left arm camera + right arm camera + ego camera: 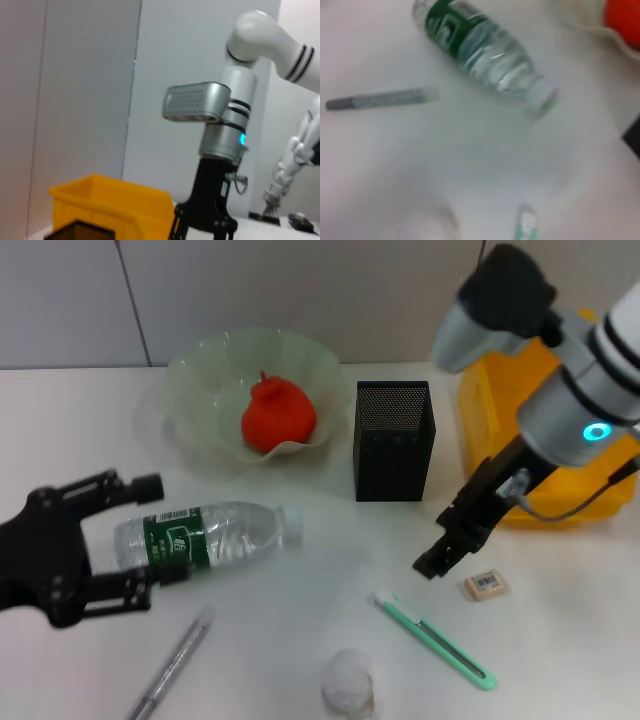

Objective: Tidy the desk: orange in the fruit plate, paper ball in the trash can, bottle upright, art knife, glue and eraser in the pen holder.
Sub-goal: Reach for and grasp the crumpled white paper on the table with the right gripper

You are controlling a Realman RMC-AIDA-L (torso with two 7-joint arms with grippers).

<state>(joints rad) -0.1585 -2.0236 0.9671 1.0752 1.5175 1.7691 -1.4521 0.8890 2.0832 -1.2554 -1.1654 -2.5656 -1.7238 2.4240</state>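
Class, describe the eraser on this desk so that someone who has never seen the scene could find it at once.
Start at the yellow bin on the robot's right side of the white table. Just in front of it, beside the right tool, lies the eraser. It is a small tan block with a barcode label, unlike the long green art knife nearby.
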